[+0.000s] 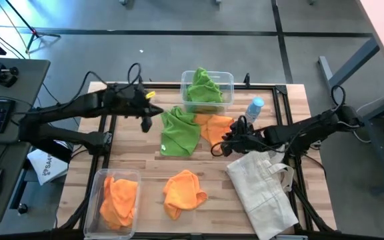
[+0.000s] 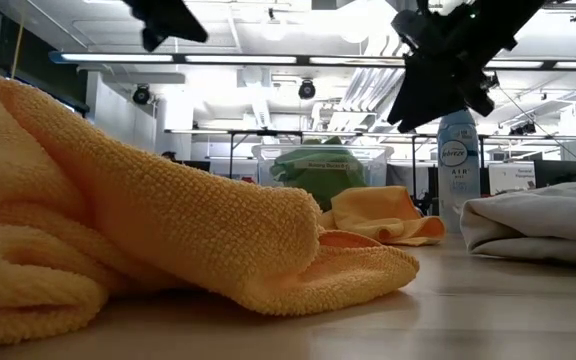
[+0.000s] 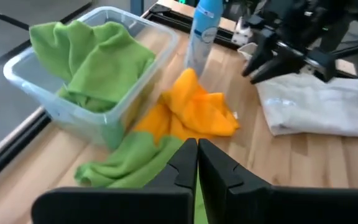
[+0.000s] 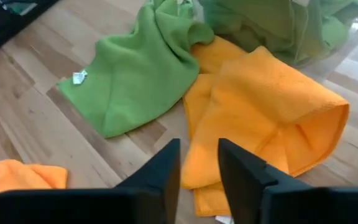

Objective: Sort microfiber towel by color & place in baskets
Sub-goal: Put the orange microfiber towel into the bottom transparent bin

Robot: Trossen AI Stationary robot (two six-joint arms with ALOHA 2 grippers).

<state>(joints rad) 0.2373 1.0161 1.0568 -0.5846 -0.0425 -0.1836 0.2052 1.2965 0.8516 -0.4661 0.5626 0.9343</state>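
A green microfiber towel (image 1: 179, 133) lies on the table, its far end against the far basket (image 1: 227, 79), which holds another green towel (image 3: 92, 59). An orange towel (image 4: 260, 106) lies crumpled beside it, part of it under the green one's edge. My left gripper (image 3: 197, 163) is shut and hangs above the green towel's left side (image 1: 149, 117), holding nothing. Above the orange towel's near side, my right gripper (image 4: 199, 165) is open (image 1: 220, 143), clear of the cloth. Another orange towel (image 1: 184, 190) lies near the front edge. A basket (image 1: 105, 179) at the front left holds orange towels.
An off-white tote bag (image 1: 262, 187) lies at the right front, under my right arm. A light blue spray bottle with a blue cap (image 1: 254, 109) stands right of the far basket. Bare wood shows between the front orange towel and the green one.
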